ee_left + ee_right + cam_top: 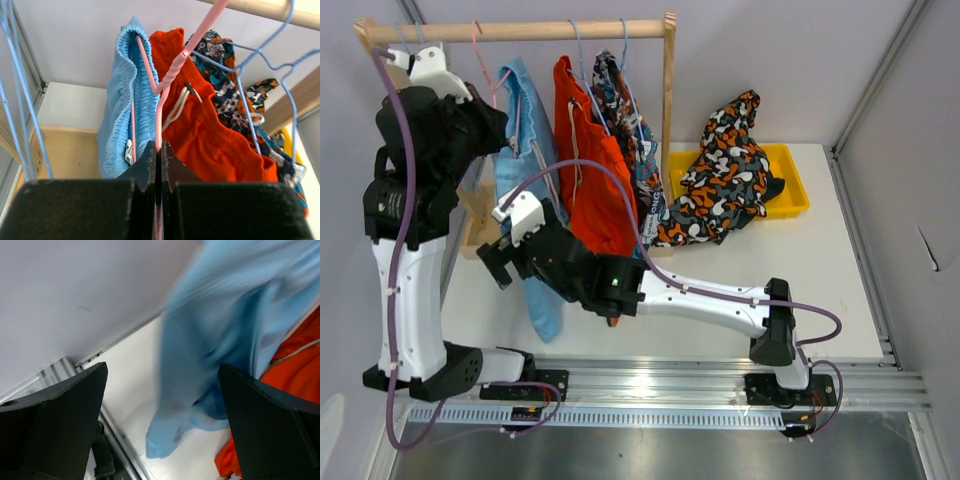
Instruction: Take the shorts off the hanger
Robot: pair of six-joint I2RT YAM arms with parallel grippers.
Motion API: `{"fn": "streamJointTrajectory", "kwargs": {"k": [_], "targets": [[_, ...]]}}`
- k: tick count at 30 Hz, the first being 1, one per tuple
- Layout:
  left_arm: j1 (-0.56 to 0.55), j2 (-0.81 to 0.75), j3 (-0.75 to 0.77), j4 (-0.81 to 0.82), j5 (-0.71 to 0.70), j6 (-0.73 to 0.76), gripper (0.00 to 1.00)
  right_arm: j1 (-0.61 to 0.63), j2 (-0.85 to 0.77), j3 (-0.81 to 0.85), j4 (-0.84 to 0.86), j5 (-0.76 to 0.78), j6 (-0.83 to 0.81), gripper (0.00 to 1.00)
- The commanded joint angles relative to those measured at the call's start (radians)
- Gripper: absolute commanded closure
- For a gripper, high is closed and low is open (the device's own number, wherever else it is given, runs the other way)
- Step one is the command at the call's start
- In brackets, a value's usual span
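Observation:
Light blue shorts (523,130) hang on a pink hanger (172,70) at the left of the wooden rail (520,31). Plain orange shorts (592,180) and blue-orange-white print shorts (620,105) hang to their right on blue wire hangers. Camouflage shorts (725,170) lie in the yellow tray (798,195), with a dark fabric edge (775,187) under them. My left gripper (159,146) is raised and shut on the pink hanger's wire below its twist. My right gripper (162,367) is open, with the blue shorts' hanging leg (215,350) between its fingers, not touching.
The rack's wooden upright (669,80) stands between the hanging shorts and the tray. Its wooden base (480,235) lies at the left under my left arm. Empty blue hangers (22,110) hang at the far left. A grey wall runs behind and a side wall at the right.

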Motion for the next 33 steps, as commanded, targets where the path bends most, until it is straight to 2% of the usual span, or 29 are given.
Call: {"fn": "streamJointTrajectory", "kwargs": {"k": [1, 3, 5, 6, 7, 8, 9, 15, 20, 27, 33], "targets": [[-0.008, -0.097, -0.023, 0.085, 0.029, -0.028, 1.0, -0.026, 0.028, 0.115, 0.074, 0.083, 0.002, 0.01], [-0.008, -0.116, -0.032, 0.087, 0.029, -0.028, 1.0, -0.026, 0.042, 0.145, 0.078, 0.108, -0.012, 0.01], [-0.008, -0.131, -0.046, 0.084, 0.036, -0.03, 1.0, -0.026, 0.045, 0.135, 0.095, 0.111, -0.021, 0.19], [-0.008, -0.134, -0.051, 0.085, 0.038, -0.03, 1.0, -0.026, 0.042, 0.131, 0.097, 0.108, -0.019, 0.36], [-0.008, -0.139, -0.054, 0.087, 0.039, -0.028, 1.0, -0.02, 0.035, 0.126, 0.085, 0.1, 0.0, 0.78], [-0.008, -0.137, -0.052, 0.088, 0.03, -0.027, 1.0, -0.014, 0.03, 0.106, 0.08, 0.103, 0.014, 0.96], [-0.01, -0.136, -0.049, 0.09, 0.024, -0.02, 1.0, -0.003, 0.021, 0.085, 0.074, 0.114, 0.027, 1.0], [-0.009, -0.085, 0.006, 0.099, -0.06, 0.022, 1.0, 0.173, -0.122, -0.206, 0.114, 0.249, 0.076, 1.0], [-0.008, -0.025, 0.073, 0.114, -0.112, 0.045, 1.0, 0.313, -0.2, -0.367, 0.04, 0.333, 0.226, 1.0], [-0.007, 0.03, 0.112, 0.111, -0.143, 0.069, 1.0, 0.398, -0.223, -0.405, -0.076, 0.402, 0.341, 1.0], [-0.008, -0.033, 0.039, 0.082, -0.105, 0.024, 1.0, 0.37, -0.239, -0.428, 0.009, 0.412, 0.274, 1.0]]}}
